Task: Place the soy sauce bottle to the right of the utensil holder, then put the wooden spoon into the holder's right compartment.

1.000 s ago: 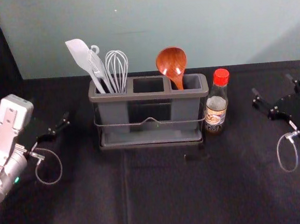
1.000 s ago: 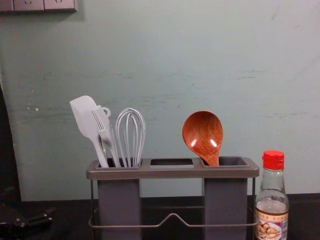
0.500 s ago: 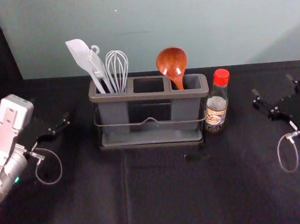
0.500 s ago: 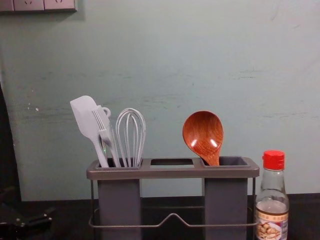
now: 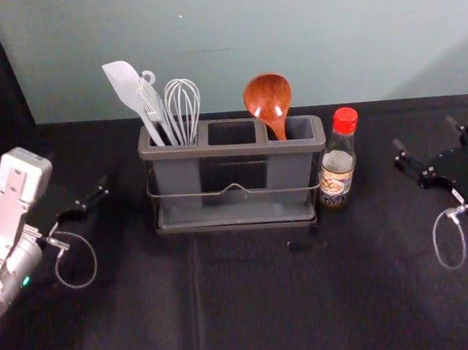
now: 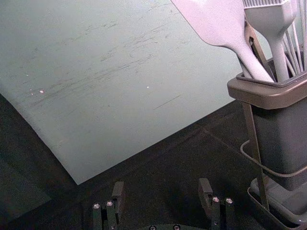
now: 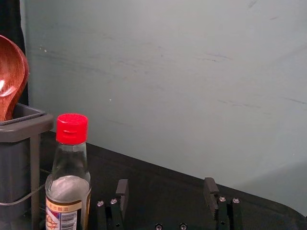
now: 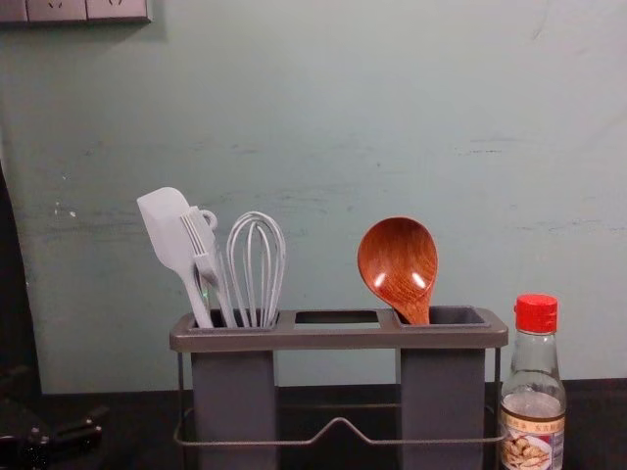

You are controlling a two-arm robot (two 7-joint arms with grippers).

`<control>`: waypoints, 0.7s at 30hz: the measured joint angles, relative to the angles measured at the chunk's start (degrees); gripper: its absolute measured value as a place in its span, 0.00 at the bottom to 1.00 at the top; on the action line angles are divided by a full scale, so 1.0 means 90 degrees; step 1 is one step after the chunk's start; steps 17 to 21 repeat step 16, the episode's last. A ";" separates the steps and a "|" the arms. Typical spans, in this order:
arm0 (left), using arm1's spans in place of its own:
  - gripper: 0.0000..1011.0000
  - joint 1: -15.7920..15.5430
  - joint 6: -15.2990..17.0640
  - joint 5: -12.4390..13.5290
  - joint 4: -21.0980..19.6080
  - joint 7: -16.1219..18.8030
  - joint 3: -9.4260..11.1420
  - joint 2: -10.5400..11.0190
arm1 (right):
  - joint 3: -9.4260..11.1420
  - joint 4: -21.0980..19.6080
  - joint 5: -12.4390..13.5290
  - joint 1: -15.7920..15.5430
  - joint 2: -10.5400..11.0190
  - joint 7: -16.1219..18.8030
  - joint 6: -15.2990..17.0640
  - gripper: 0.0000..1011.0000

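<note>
The soy sauce bottle, red-capped, stands upright close beside the right end of the grey utensil holder. Bowl up, the wooden spoon leans in the holder's right compartment; the chest view also has the spoon there. My right gripper is open and empty, off to the right of the bottle. Over at the left, apart from the holder, is my left gripper, open and empty. The wrist views show the left gripper and the right gripper with wide gaps between their fingers.
A white spatula, a brush and a whisk stand in the holder's left compartment. The wall rises behind the dark-covered table. Open table surface lies in front of the holder.
</note>
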 joint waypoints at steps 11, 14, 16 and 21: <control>0.99 0.0000 0.0000 0.0000 0.0000 0.0000 0.0000 0.0000 | 0.0000 0.0000 0.0000 0.0000 0.0001 0.0005 0.0001 0.99; 0.99 0.0000 0.0000 0.0000 0.0000 0.0000 0.0000 0.0000 | 0.0000 0.0000 0.0000 0.0000 0.0001 0.0004 0.0001 0.99; 0.99 0.0000 0.0000 0.0000 0.0000 0.0000 0.0000 0.0000 | 0.0000 0.0000 0.0000 0.0000 0.0001 0.0005 0.0001 0.99; 0.99 0.0000 0.0000 0.0000 0.0000 0.0000 0.0000 0.0000 | 0.0000 0.0000 0.0000 0.0000 0.0001 0.0005 0.0001 0.99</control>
